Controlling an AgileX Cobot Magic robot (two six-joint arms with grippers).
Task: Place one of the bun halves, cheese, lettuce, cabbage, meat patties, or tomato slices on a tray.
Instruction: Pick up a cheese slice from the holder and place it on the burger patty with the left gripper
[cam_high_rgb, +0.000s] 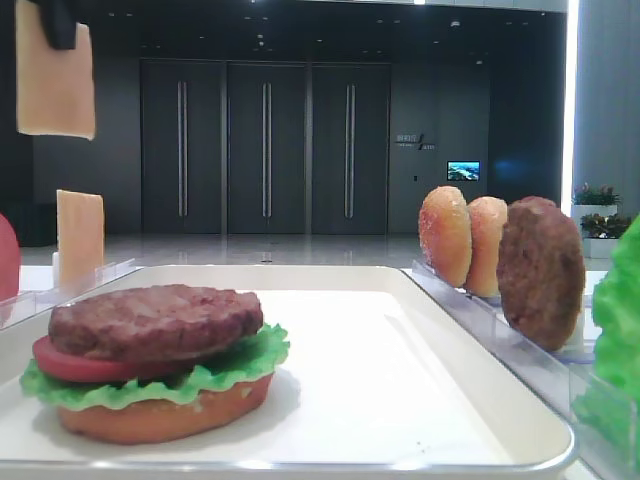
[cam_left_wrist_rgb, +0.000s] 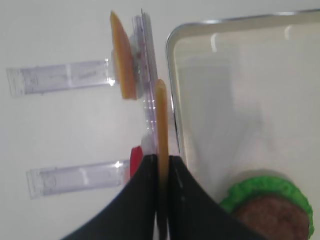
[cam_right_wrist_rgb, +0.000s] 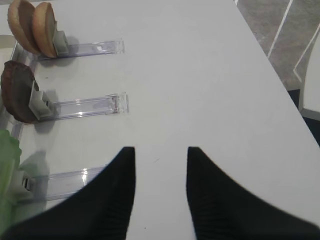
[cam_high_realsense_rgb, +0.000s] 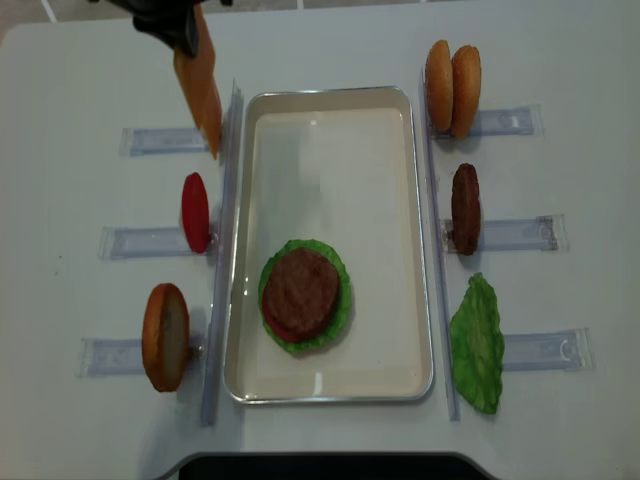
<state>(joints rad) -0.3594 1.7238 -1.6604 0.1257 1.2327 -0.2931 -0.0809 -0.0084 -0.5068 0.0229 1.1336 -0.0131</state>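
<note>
My left gripper (cam_left_wrist_rgb: 161, 157) is shut on a pale orange cheese slice (cam_left_wrist_rgb: 161, 117), which hangs on edge above the table just left of the cream tray's (cam_left_wrist_rgb: 240, 75) left rim. From overhead the held cheese (cam_high_realsense_rgb: 198, 85) is at the far left, under the gripper (cam_high_realsense_rgb: 175, 30). A second cheese slice (cam_left_wrist_rgb: 122, 55) stands in its holder. On the tray (cam_high_realsense_rgb: 330, 150) sits a stack (cam_high_realsense_rgb: 302, 295) of bun, lettuce, tomato and patty. My right gripper (cam_right_wrist_rgb: 161, 150) is open over bare table, with nothing between its fingers.
Left of the tray stand a tomato slice (cam_high_realsense_rgb: 195, 212) and a bun half (cam_high_realsense_rgb: 165, 335) in clear holders. On the right are two bun halves (cam_high_realsense_rgb: 452, 75), a meat patty (cam_high_realsense_rgb: 465, 208) and lettuce (cam_high_realsense_rgb: 478, 343). The far half of the tray is bare.
</note>
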